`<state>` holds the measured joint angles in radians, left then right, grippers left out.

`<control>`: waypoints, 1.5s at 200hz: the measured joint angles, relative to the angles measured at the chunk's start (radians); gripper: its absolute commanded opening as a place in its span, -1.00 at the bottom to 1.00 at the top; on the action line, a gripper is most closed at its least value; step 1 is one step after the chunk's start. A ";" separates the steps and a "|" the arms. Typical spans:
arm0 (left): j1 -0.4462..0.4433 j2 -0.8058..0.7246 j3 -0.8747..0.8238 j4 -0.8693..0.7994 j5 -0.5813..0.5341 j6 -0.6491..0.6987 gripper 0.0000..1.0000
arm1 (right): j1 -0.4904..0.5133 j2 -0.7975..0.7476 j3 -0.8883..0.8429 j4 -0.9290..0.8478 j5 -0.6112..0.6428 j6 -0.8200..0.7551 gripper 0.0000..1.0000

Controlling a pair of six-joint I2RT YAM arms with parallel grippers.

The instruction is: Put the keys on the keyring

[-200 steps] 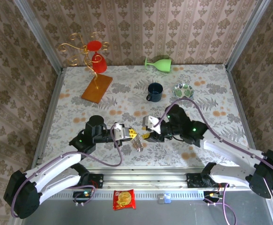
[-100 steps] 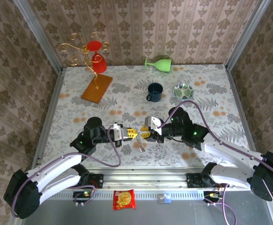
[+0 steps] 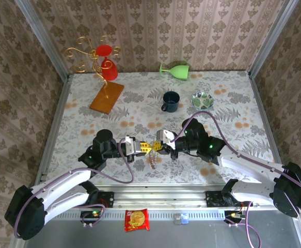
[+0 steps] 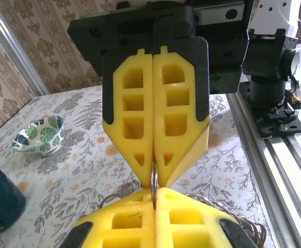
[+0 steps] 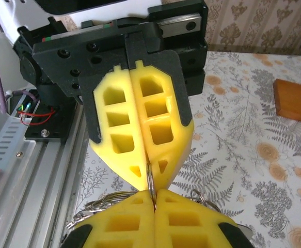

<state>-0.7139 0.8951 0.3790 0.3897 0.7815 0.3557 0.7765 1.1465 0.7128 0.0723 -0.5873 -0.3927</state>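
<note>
Left gripper (image 3: 146, 146) meets right gripper (image 3: 159, 149) tip to tip.
Both clamp the thin silvery wire keyring (image 4: 154, 182).

Two robot arms (image 3: 62, 183) are bolted at the near edge of the table (image 3: 233, 103), each ending in one yellow-fingered gripper: the left gripper (image 4: 155, 199) and the right gripper (image 5: 154, 199), two in all. There is one keyring (image 4: 154, 181), its wire showing as several loops, and one small bunch of keys (image 3: 153, 161), too small to count singly. Toward the far edge are one blue mug (image 3: 170, 101), one leaf-patterned bowl (image 3: 202, 99) and one green goblet (image 3: 175, 70). At the far left corner is one gold wire stand (image 3: 77, 51) on one wooden base (image 3: 107, 96), carrying one upside-down red goblet (image 3: 108, 68). On the near rail lie one red snack packet (image 3: 137, 219) and one small blue item (image 3: 181, 219).
</note>
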 measured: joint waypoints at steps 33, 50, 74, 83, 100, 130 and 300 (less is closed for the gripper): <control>-0.001 -0.017 0.000 -0.006 -0.035 -0.001 -0.51 | 0.007 0.001 0.040 -0.081 0.018 -0.035 -1.00; -0.005 -0.040 0.004 -0.032 -0.055 0.012 -0.49 | 0.011 0.001 0.088 -0.164 0.042 -0.073 -1.00; -0.006 -0.046 0.024 -0.087 -0.074 0.031 -0.47 | 0.019 0.008 0.160 -0.282 0.079 -0.127 -1.00; -0.006 -0.045 0.033 -0.106 -0.076 0.037 -0.48 | 0.025 0.016 0.183 -0.317 0.091 -0.145 -1.00; -0.006 -0.042 0.045 -0.125 -0.079 0.043 -0.47 | 0.038 0.040 0.222 -0.384 0.114 -0.178 -1.00; -0.012 -0.035 0.056 -0.152 -0.079 0.054 -0.49 | 0.057 0.088 0.286 -0.488 0.153 -0.227 -1.00; -0.008 -0.025 0.015 -0.054 -0.018 -0.021 -1.00 | -0.013 -0.050 0.048 -0.159 0.049 0.005 -0.41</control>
<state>-0.7223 0.8703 0.3943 0.3355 0.7635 0.3344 0.7639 1.0962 0.7609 -0.0868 -0.5385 -0.3874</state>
